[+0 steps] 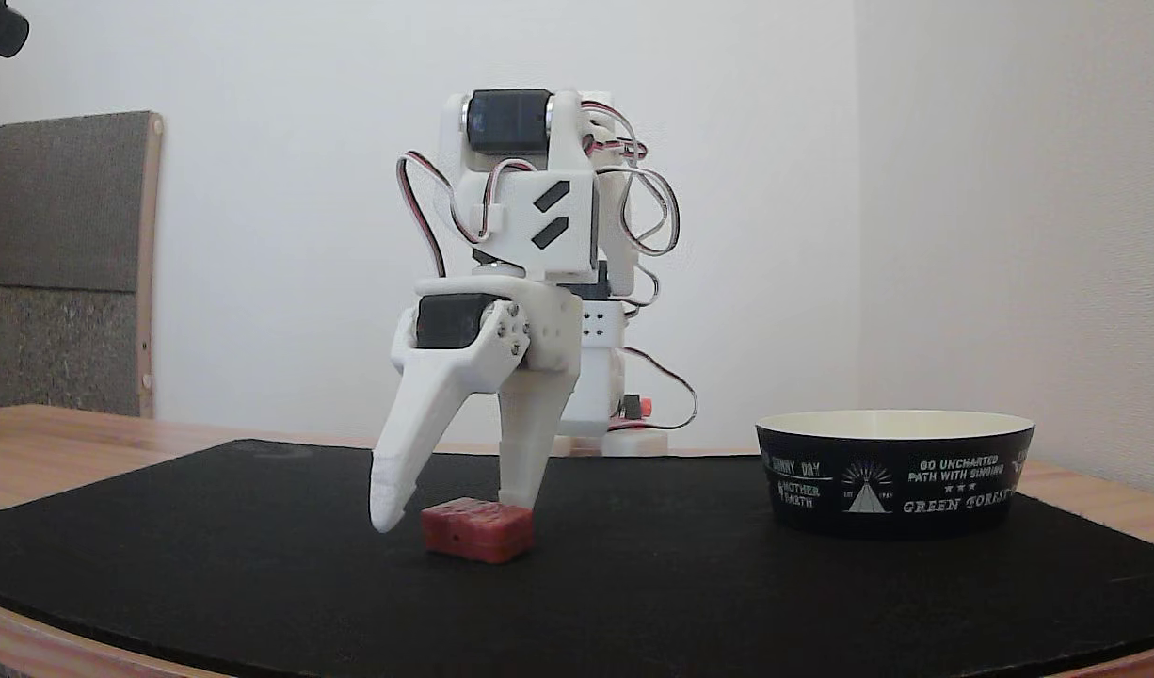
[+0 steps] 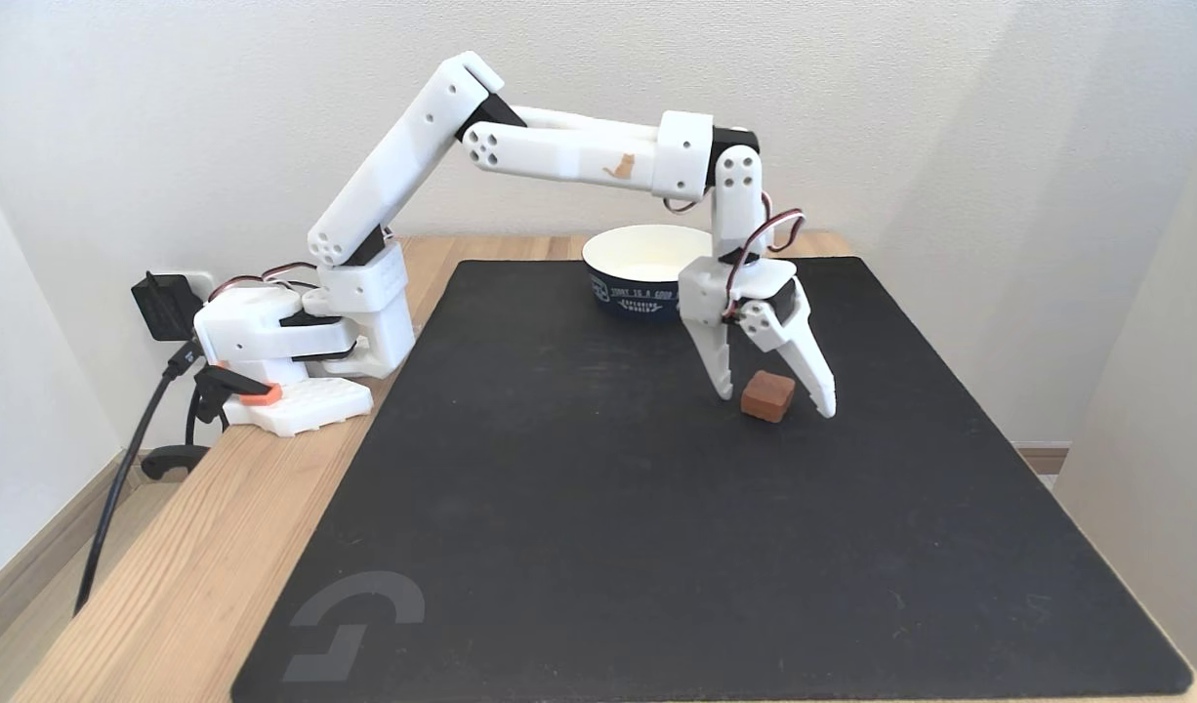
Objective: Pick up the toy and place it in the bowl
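The toy (image 1: 477,529) (image 2: 766,394), a small red ridged block, lies on the black mat. My white gripper (image 1: 450,513) (image 2: 774,398) points straight down and stands open, one finger on each side of the toy, tips close to the mat. I cannot tell if a finger touches the block. The bowl (image 1: 894,471) (image 2: 647,266), black outside with white lettering and cream inside, stands apart from the toy: to the right in one fixed view, behind and to the left in the other fixed view. Nothing shows inside it.
A black mat (image 2: 608,508) covers most of the wooden table (image 2: 218,508). The arm's base (image 2: 296,342) with cables and a wall plug sits at the table's left edge. A wall lies close behind, and a padded panel (image 1: 64,264) leans at the far left.
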